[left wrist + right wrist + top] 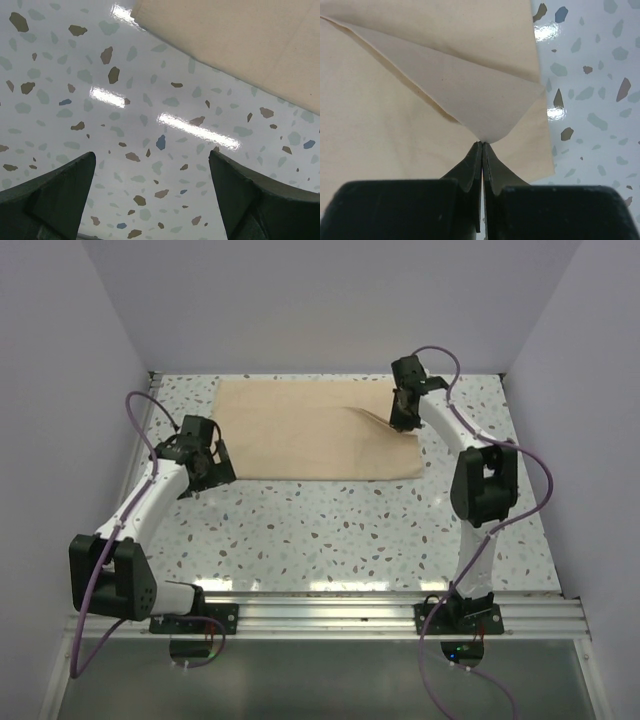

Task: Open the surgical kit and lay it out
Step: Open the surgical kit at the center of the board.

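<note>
Kit position: the cloth wrap (310, 430) lies flat on the far half of the surface (330, 540), folded into a wide rectangle. I see no tray or instruments in any view; if they are there, the cloth hides them.
Long axis: the wrap runs left to right across the surface, its long side toward the arms.
Right gripper (482, 145): closed, pinching the tip of a corner flap (485, 100) at the wrap's right end, toward the far side. The wrist view shows the flap raised off the layer below, its fold line slanting away up-left.
Left gripper (152, 154): wide open, holding nothing. It hangs over bare surface just off the wrap's near-left corner, not touching the cloth.
Key relation: the pinched tip sits at the right edge, with the rest of the wrap stretching away to the left of that gripper. I judge the flap has to be drawn toward the near side, toward the arms, to unfold.
Nearer arm: right for this flap; left for the near-left corner.
Risk: I judge the whole wrap may slide, since nothing pins it.
</note>
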`<act>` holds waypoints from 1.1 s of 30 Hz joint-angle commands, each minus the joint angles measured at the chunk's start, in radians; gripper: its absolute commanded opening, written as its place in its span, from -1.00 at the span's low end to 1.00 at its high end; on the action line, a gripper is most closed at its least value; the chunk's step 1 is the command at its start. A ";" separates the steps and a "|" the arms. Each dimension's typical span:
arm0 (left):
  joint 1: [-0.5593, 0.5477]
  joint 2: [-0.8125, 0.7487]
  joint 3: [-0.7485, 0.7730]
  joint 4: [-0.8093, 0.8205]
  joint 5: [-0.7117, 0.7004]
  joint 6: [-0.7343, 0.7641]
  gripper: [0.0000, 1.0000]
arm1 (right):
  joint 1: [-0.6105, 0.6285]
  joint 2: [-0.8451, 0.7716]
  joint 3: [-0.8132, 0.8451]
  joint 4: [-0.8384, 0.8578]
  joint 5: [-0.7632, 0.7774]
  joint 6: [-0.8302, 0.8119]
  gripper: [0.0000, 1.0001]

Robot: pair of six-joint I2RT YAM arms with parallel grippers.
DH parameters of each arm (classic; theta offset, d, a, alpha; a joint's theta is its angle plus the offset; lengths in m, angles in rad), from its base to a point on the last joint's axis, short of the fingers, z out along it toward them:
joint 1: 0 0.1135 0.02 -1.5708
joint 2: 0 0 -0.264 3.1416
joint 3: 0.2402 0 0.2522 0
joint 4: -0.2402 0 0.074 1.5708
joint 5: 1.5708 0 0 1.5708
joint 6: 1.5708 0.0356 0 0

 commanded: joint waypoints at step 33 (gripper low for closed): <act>-0.014 0.266 0.555 -0.020 -0.020 -0.021 0.99 | 0.222 -1.406 -0.904 -0.797 -0.376 0.126 -0.97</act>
